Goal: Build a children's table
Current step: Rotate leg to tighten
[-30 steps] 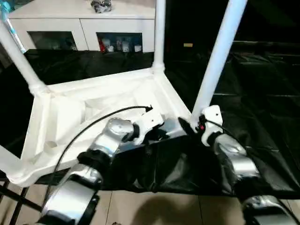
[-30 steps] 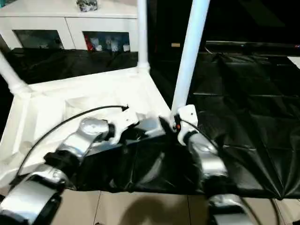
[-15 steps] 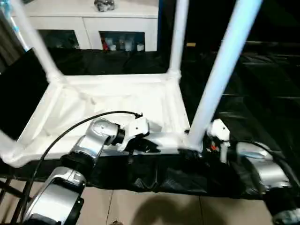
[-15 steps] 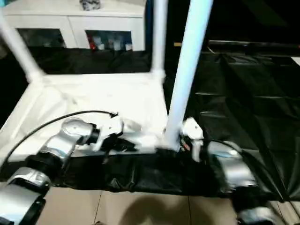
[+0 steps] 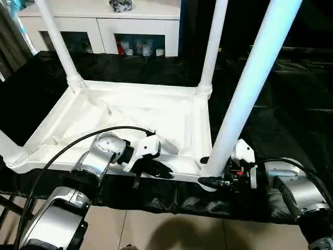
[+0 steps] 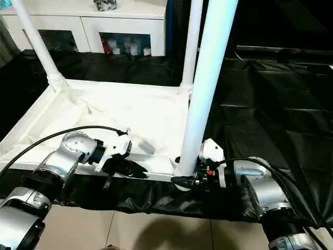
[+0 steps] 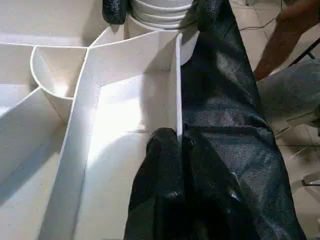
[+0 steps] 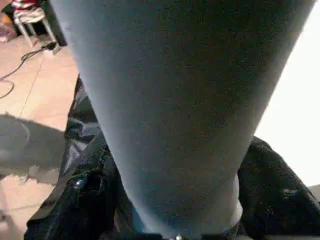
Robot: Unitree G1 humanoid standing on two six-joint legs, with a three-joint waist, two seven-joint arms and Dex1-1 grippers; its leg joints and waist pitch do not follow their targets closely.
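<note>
While the black plastic sheet [image 5: 291,104] covers the whole work surface, the white plastic rectangular table top [image 5: 130,117] lies on it upside down, ribbed underside up, with white tube legs standing in its round corner sockets. One leg rises at the far left corner [image 5: 58,44], one at the far right corner [image 5: 213,47], and the thick-looking near right leg [image 5: 250,88] stands closest to the camera; a short piece of a fourth leg [image 5: 8,148] shows at the near left corner. Beyond the sheet stands a white cabinet with glass doors [image 5: 104,21], small coloured items visible behind the glass and a small dark object on its top.

The left gripper [image 5: 156,169] sits at the near rim of the top, left of the near right leg. The left wrist view adds what the head views lack: its black fingers [image 7: 165,150] are pinched tight on a thin upright rib at the rim [image 7: 178,85], with an empty curved socket wall [image 7: 50,75] beside it and a person's arm [image 7: 280,45] over the tiled floor.

The right gripper [image 6: 184,181] is at the foot of the near right leg; the right wrist view shows the tube [image 8: 175,100] held between its dark fingers [image 8: 87,200].
</note>
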